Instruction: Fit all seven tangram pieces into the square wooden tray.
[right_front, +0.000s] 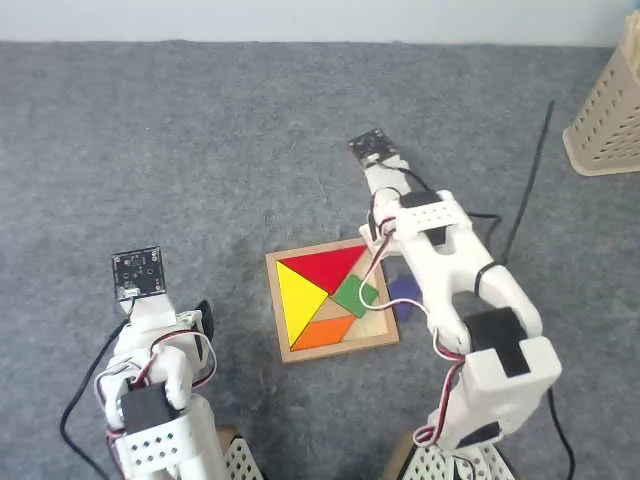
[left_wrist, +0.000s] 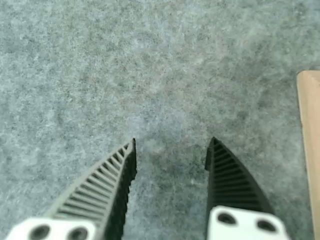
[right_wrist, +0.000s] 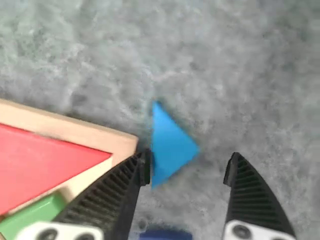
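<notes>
Square wooden tray (right_front: 273, 310), frame centre, four coloured pieces (right_front: 297, 295) inside | blue triangle (right_wrist: 170, 145) on fuzzy grey carpet (right_front: 200, 150) beside tray, ungripped between ribbed, wide-spread jaws of right gripper (right_wrist: 190, 156) | left gripper (left_wrist: 172, 141), lower left, jaws apart, empty

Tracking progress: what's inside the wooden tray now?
Red triangle, yellow triangle, orange piece, green square, plus bare tray floor. The right arm covers its far right corner.

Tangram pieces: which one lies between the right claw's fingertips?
The light blue triangle, on the carpet just off the tray corner, inside the open right claw. The red triangle and green square sit in the tray.
</notes>
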